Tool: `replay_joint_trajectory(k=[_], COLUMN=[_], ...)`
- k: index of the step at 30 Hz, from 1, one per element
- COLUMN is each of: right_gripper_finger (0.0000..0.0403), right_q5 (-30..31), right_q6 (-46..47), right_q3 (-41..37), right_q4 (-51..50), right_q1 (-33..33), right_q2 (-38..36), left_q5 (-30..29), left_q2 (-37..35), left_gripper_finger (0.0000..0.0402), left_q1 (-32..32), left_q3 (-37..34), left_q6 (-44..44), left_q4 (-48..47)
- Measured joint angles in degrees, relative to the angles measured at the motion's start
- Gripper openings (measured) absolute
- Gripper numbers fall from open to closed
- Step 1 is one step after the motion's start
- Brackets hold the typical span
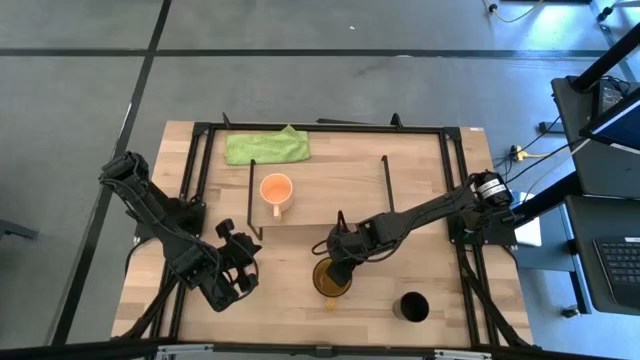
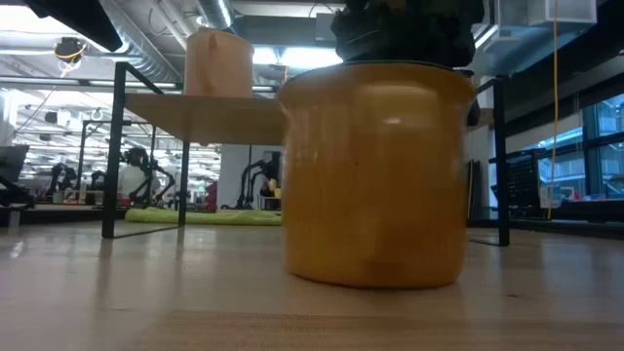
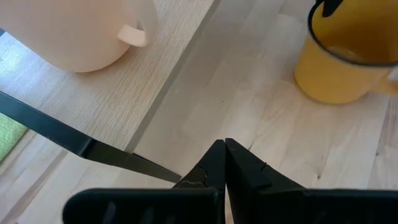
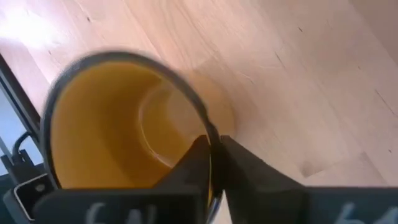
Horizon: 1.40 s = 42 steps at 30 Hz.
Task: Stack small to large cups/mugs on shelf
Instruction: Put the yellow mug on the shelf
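The olive-yellow mug (image 1: 331, 279) stands on the tabletop in front of the shelf (image 1: 330, 195); it fills the low view (image 2: 375, 175). My right gripper (image 1: 341, 257) is shut on its rim. The light-orange mug (image 1: 276, 190) stands upright on the shelf board's left part and shows in the left wrist view (image 3: 87, 31). The black handleless cup (image 1: 412, 307) stands on the table near its front right. My left gripper (image 1: 236, 277) is shut and empty, left of the olive-yellow mug (image 3: 351, 56), above the table. My right gripper pinches the olive-yellow mug's rim (image 4: 208, 134) on its far side, one finger inside the mug and one outside. The fingers come from above, pointing down. The mug stays upright with its base (image 2: 375, 278) on the tabletop.
A green cloth (image 1: 266, 147) lies at the table's far side behind the shelf. The shelf's black wire legs (image 2: 117, 146) stand at its corners. A black metal frame (image 1: 455, 180) runs round the table. Bare board lies right of the light-orange mug.
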Motion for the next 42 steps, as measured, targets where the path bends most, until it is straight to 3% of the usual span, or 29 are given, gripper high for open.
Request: replay_joint_trajectory(k=[11, 20, 25, 31, 36, 42], right_gripper_finger=[0.0021, 0.0019, 0.0019, 0.0019, 0.0018, 0.0018], right_q5=[0.3, 0.1, 0.2, 3.9, 8.8, 12.1], right_q6=[0.6, -2.9, -5.3, -8.4, -10.1, -13.5], right_q3=[0.3, 7.9, 15.3, 26.0, 33.6, 36.4], right_q4=[-0.2, -3.3, -10.8, -28.3, -35.4, -39.5], right_q1=[0.0, 0.0, 0.0, 0.1, -0.7, -4.0], right_q2=[0.0, 0.1, 0.1, 0.1, 0.0, 0.0], left_q5=[0.0, -0.5, -0.5, -0.6, -1.8, -1.9], left_q2=[0.0, 0.0, 0.0, 0.0, 0.0, 0.0], left_gripper_finger=[0.0000, 0.0000, 0.0000, 0.0000, 0.0000, 0.0000], left_q1=[0.0, 0.0, 0.0, 0.0, 0.0, 0.0], left_q3=[0.0, 0.0, 0.0, 0.0, 0.0, 0.0], left_q6=[0.0, 0.0, 0.0, 0.0, 0.0, -0.3], left_q4=[0.0, -0.3, -0.3, -0.3, -0.3, -0.3])
